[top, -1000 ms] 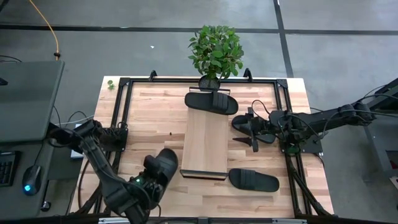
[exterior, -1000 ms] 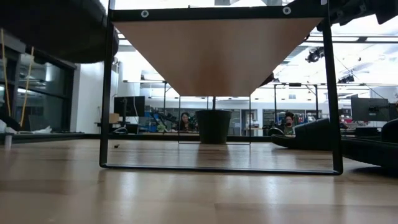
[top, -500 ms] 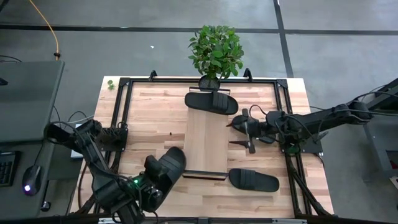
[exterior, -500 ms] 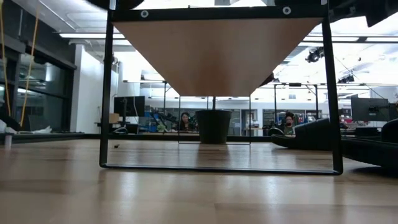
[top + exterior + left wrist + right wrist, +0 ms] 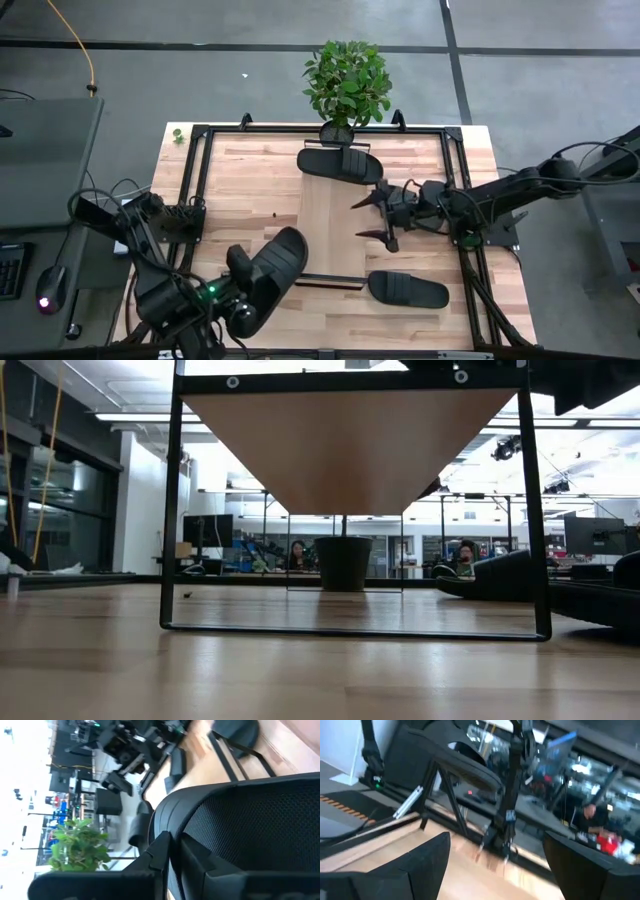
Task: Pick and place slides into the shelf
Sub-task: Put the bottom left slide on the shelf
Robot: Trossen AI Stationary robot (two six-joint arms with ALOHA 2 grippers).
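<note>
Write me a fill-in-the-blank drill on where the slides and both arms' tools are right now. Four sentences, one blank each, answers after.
1. The left tool is shut on a black ____ at the table's near left.
2. The right tool hangs over the shelf with its fingers ____.
3. One slide lies across the shelf's far end, just in front of the potted ____.
4. Another slide lies on the tabletop, to the ____ of the shelf's near end.

Missing words: slide; open; plant; right

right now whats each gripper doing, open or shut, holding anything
Left gripper: shut on a slide, lifted near the shelf's front left corner.
Right gripper: open, empty, over the shelf's right side.
</note>
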